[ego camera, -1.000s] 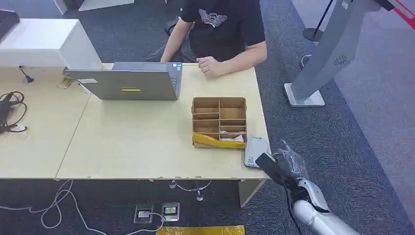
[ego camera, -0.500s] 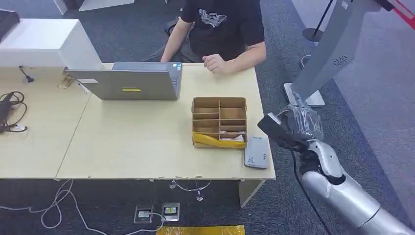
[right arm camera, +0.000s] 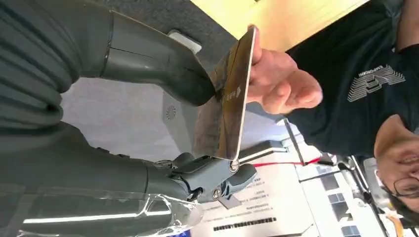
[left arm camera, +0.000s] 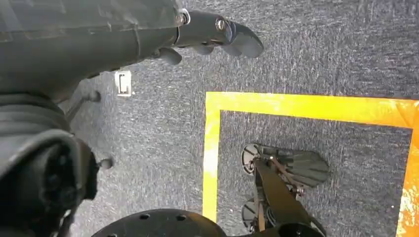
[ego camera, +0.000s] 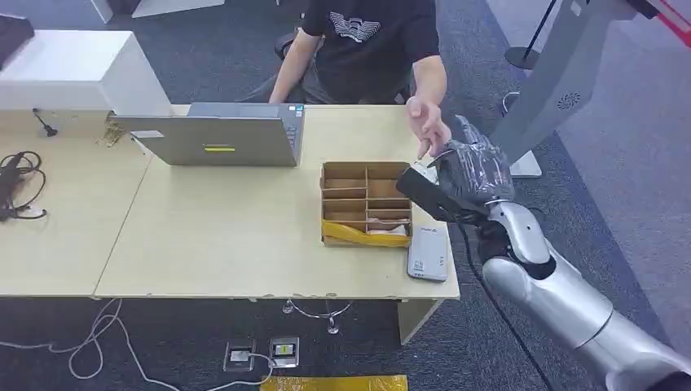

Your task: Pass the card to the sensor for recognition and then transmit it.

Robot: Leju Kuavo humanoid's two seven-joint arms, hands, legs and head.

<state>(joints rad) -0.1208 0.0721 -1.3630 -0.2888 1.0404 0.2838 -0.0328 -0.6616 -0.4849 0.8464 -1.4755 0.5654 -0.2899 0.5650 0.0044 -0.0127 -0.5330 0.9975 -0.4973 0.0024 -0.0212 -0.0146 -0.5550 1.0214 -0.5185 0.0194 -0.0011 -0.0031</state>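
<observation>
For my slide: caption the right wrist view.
Robot's right hand holds the card edge-on while a person's hand takes it.

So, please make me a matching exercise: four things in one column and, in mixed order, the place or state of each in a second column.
Column one:
1. card
2. laptop
3. grey sensor
4. left hand

Column two:
A. lying flat near the desk's front right corner
B. hanging above carpet marked with yellow tape
C. held between the right hand and a person's hand
D. standing open on the desk, in front of the person

Pairs: 1-C, 2-D, 3-A, 4-B
</observation>
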